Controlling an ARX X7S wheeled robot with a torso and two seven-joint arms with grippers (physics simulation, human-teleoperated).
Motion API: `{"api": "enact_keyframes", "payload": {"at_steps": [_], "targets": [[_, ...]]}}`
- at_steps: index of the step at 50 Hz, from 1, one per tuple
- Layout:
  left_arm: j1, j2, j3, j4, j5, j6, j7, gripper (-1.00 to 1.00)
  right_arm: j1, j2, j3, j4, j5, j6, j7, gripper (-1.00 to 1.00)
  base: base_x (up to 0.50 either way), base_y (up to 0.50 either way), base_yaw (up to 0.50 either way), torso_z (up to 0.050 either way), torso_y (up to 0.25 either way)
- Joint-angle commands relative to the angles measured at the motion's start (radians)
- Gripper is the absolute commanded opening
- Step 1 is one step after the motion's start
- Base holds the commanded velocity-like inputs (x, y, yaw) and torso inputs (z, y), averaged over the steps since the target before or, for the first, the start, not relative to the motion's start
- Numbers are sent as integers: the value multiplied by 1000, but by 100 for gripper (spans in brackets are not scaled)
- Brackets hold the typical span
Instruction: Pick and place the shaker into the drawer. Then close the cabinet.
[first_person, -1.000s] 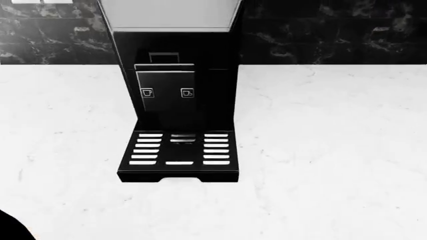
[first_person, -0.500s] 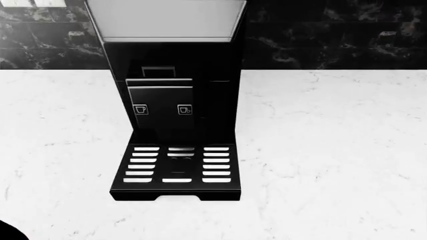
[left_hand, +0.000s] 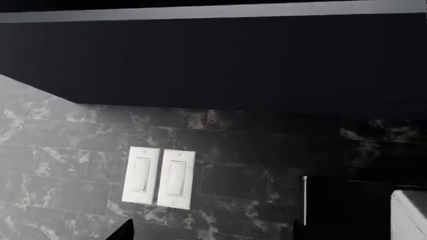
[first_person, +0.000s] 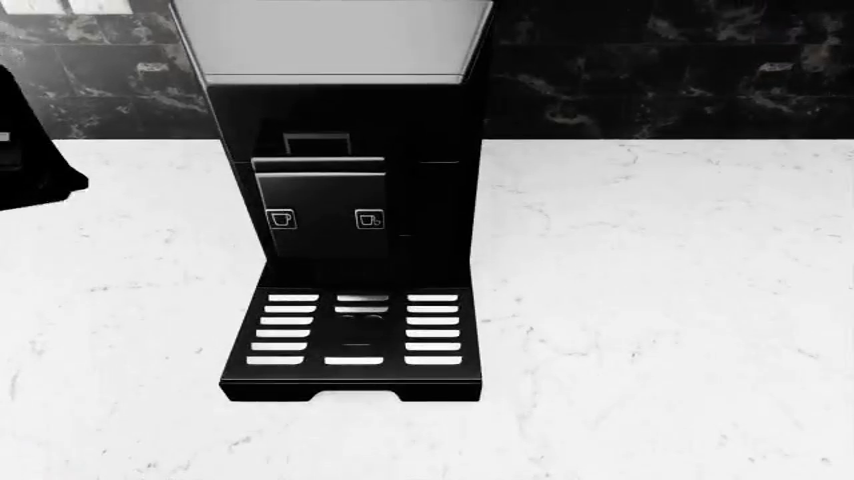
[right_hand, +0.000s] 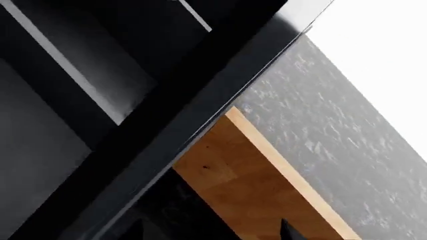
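The shaker is out of view in every frame, and I cannot make out the drawer. My left gripper (left_hand: 210, 232) is raised and faces the dark marble backsplash. Only its two fingertips (left_hand: 124, 231) show, wide apart with nothing between them, so it is open. Part of my left arm (first_person: 30, 140) shows dark at the head view's left edge. My right gripper (right_hand: 213, 232) is low beside the dark cabinet (right_hand: 80, 100). One of its fingertips (right_hand: 287, 231) shows over a wood-coloured board (right_hand: 253, 185). That gripper is open and empty.
A black coffee machine (first_person: 347, 200) with a slotted drip tray (first_person: 354, 330) stands mid-counter on the white marble top (first_person: 667, 300). Two white wall switches (left_hand: 160, 177) sit on the backsplash under a dark upper cabinet (left_hand: 233, 60). Grey speckled floor (right_hand: 347, 130) lies beside the cabinet.
The head view first shifted, so the coffee machine sits lower in frame. Since then my left arm has risen from the bottom left corner to the upper left edge.
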Motion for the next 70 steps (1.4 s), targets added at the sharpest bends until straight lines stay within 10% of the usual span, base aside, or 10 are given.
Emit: {"api": "enact_keyframes", "payload": {"at_steps": [1, 12, 21, 47, 51, 54, 61, 70], "targets": [[180, 57, -58, 12, -18, 64, 41, 100, 26, -333, 196, 483, -426, -496, -348, 100, 0, 0, 3, 0, 0], [292, 81, -137, 19, -47, 93, 66, 100, 26, -334, 114, 1030, -252, -444, -139, 100, 1, 0, 5, 0, 0], [367, 95, -190, 40, -74, 86, 70, 100, -74, -345, -637, 1031, 531, -487, -155, 100, 8, 5, 12, 0, 0], [461, 117, -255, 113, -169, 58, 75, 100, -30, -338, -631, 1032, 628, -408, -141, 100, 2, 4, 5, 0, 0], [461, 127, -223, 132, -176, 56, 75, 100, 26, -325, -413, 1031, 473, -427, -167, 100, 0, 0, 0, 0, 0], [458, 130, -200, 139, -175, 56, 74, 100, 25, -277, -135, 767, 229, -217, -259, 100, 0, 0, 0, 0, 0], [441, 123, -163, 183, -192, 27, 57, 100, -180, 33, -220, -283, -14, 833, -580, 100, 0, 0, 0, 0, 0], [433, 129, -101, 249, -217, -6, 35, 100, -735, -188, 145, -990, -558, 865, -586, 100, 0, 0, 0, 0, 0]]}}
